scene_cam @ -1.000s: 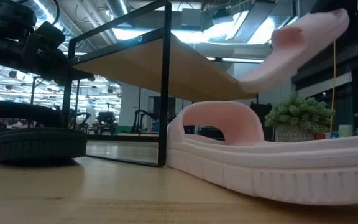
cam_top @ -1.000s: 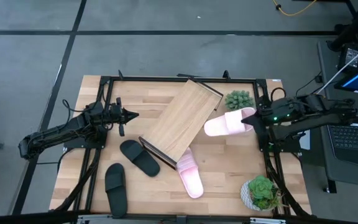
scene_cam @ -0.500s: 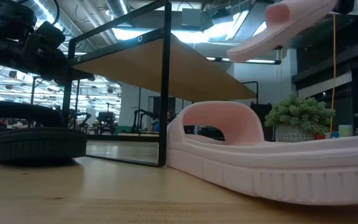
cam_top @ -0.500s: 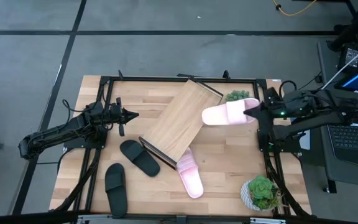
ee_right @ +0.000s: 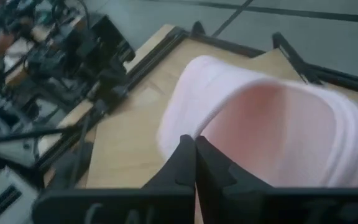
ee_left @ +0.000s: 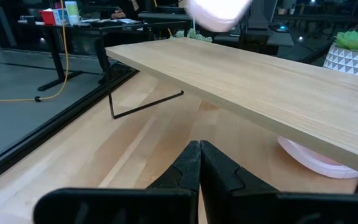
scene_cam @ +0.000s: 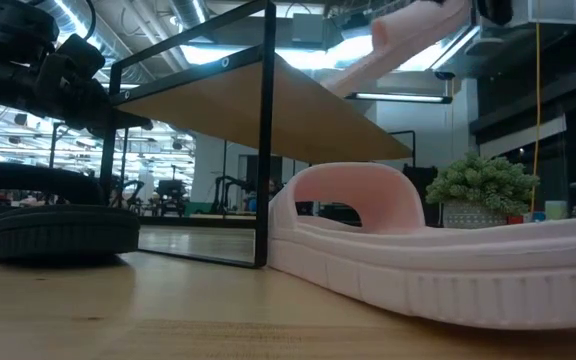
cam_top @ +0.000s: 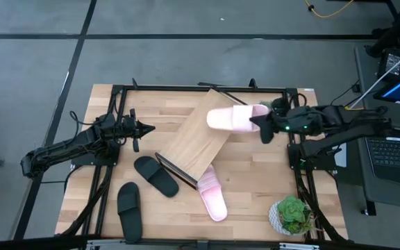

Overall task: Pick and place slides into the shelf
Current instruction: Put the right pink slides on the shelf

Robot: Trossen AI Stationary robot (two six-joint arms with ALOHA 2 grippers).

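Right arm: stretched in from the right edge of the worktop (cam_top: 255, 173), its gripper (cam_top: 262, 126) held above the upper end of the shelf (cam_top: 200, 135).
Right jaws: pinched on the edge of a pink slide (cam_top: 231, 118), as the right wrist view shows with the dark fingers (ee_right: 188, 168) pressed against the pale sole.
Held pink slide: in the air over the high end of the slanted board, tilted toe down, toe toward the left arm; in the low view it shows near the top, above the board's raised edge (scene_cam: 408, 35).
Left arm: waiting at the left side of the worktop, gripper (cam_top: 143, 128) pointing toward the shelf.
Left jaws: pressed together, holding nothing (ee_left: 199, 163).
Second pink slide (cam_top: 212, 195): on the worktop at the low end of the shelf, partly under the board.
Black slides: one just beside the shelf's low corner (cam_top: 155, 175), the other nearer the front left corner (cam_top: 129, 207), apart from each other.
Worktop: light wood planks with a black metal frame; two potted plants, one at the front right corner (cam_top: 290, 215), the other behind the gripper and mostly hidden.
Room: grey floor around; a laptop (cam_top: 394, 149) stands at the right.
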